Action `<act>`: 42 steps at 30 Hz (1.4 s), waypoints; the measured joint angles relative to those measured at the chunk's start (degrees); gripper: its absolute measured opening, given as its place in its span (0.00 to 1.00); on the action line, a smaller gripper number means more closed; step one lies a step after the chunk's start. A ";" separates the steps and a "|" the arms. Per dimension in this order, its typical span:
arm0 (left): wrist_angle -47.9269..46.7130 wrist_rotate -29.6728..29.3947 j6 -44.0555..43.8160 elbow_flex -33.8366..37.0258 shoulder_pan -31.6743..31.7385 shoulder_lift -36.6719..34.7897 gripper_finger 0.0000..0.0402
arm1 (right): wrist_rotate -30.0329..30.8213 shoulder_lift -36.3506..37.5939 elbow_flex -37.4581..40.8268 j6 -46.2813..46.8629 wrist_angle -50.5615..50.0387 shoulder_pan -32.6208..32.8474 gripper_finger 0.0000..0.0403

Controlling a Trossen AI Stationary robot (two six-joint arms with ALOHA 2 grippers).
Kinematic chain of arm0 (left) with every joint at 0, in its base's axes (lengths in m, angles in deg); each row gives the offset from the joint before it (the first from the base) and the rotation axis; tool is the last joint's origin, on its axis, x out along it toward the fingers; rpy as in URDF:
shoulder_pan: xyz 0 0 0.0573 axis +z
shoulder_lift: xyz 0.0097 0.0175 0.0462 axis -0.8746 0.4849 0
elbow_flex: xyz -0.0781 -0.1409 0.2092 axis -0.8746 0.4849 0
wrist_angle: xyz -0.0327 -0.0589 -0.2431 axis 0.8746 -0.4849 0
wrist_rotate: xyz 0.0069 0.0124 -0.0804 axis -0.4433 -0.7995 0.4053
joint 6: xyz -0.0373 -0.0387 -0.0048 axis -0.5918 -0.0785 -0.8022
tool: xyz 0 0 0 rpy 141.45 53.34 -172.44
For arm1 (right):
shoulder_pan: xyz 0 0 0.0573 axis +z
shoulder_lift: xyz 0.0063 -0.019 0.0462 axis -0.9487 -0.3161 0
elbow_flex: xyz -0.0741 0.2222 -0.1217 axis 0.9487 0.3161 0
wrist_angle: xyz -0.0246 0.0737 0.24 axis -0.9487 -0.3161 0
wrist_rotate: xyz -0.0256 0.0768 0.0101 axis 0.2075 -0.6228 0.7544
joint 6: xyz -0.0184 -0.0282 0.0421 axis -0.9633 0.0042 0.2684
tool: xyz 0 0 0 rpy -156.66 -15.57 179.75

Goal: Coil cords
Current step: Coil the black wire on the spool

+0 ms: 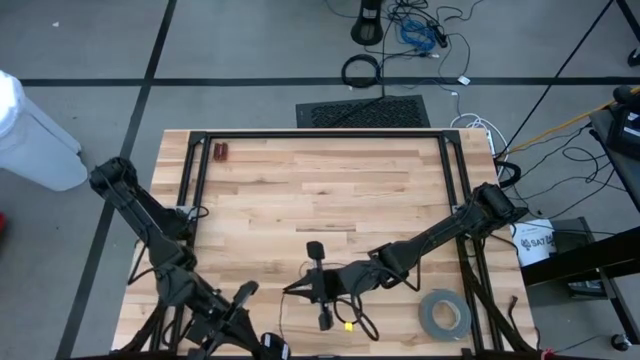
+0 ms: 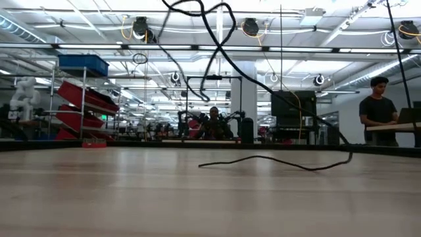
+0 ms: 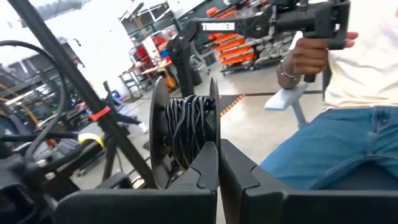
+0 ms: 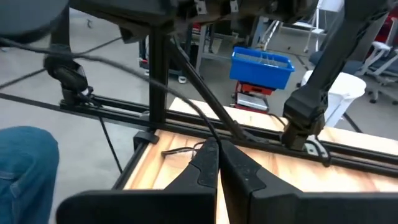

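A thin black cord (image 1: 352,312) lies in loose loops on the wooden table (image 1: 330,190) near its front edge. In the low view one strand (image 2: 276,160) rests on the tabletop and another (image 2: 217,39) rises out of the top of the picture. My right gripper (image 4: 217,152) is shut on the cord above the table's front middle (image 1: 292,289). My left gripper (image 3: 217,168), at the front left (image 1: 243,293), is shut on a black-flanged spool (image 3: 186,124) wound with black cord. My left gripper pinches the edge of one spool flange (image 3: 215,140) between its two fingertips, fingers level. The spool stands on edge in front of the fingers, clear of the table. My right gripper pinches a single strand of the cord (image 4: 208,142) at its fingertips, fingers pointing nearly level toward the table's left. The cord runs up and away from the tips and trails down to the loops on the table.
A grey tape roll (image 1: 445,313) lies flat at the front right. A small red object (image 1: 220,152) sits at the far left corner. A black frame (image 1: 320,135) runs along the table's edges. A seated person in jeans (image 3: 336,143) is close beyond the left gripper.
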State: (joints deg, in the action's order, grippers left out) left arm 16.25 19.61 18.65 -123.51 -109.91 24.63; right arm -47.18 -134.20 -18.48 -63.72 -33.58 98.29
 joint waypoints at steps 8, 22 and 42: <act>1.82 5.32 -0.26 0.00 3.62 2.46 0.00 | 0.24 0.00 -1.80 -0.90 -1.23 1.08 0.00; 3.29 11.78 -9.16 0.00 7.92 5.44 0.00 | 1.53 0.03 -2.39 -1.42 -3.33 3.27 0.00; -5.61 11.89 -16.59 0.00 9.87 5.27 0.00 | 3.44 0.63 -4.37 -11.31 -6.96 5.62 0.00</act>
State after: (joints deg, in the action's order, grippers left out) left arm 10.63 31.51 2.06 -123.50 -100.04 29.90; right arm -43.74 -133.56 -22.85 -75.03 -40.54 103.91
